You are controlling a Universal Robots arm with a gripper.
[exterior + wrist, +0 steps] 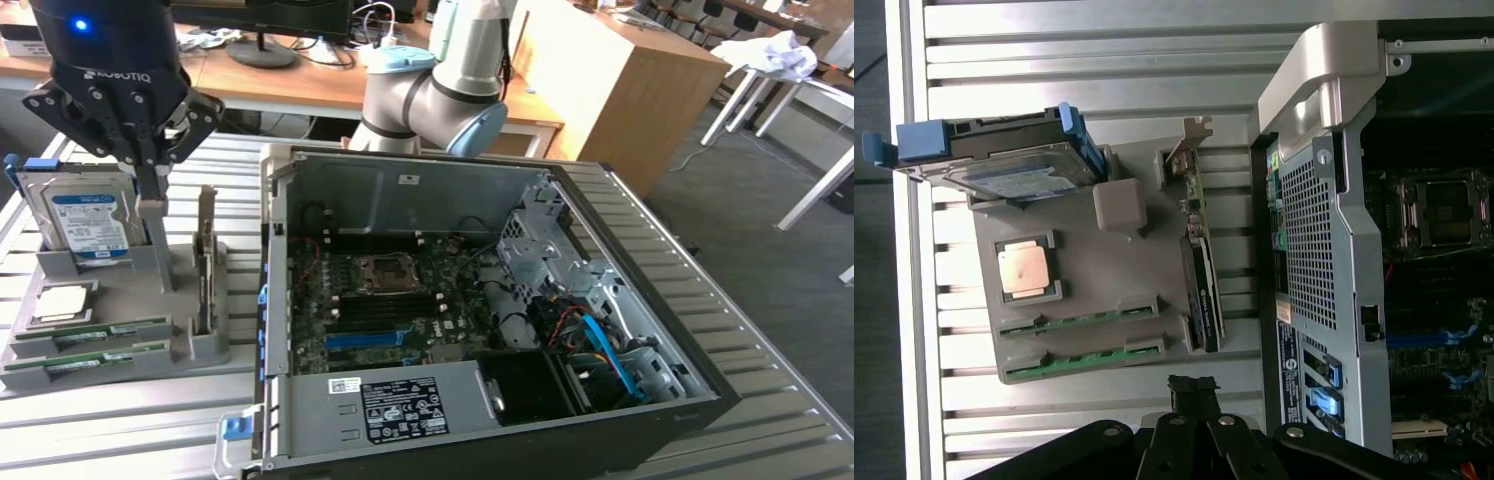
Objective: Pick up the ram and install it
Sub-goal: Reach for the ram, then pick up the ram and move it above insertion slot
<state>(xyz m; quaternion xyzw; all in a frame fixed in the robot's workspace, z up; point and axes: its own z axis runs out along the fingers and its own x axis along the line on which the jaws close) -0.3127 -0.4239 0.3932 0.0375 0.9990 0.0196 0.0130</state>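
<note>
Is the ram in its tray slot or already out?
In. One ram and a second ram both lie seated in slots of the grey tray; the shut tool holds nothing.

On the worktop (120, 430) a holder (203, 350) sits at the exterior view's left, just beside the open case (400, 410) at its right. In the holder the drive (91, 225) stands at the back, and the chip (64, 303) lies before it. Two ram sticks (100, 333) lie side by side in front, and the card (204, 265) stands upright on the side nearest the case.
</note>
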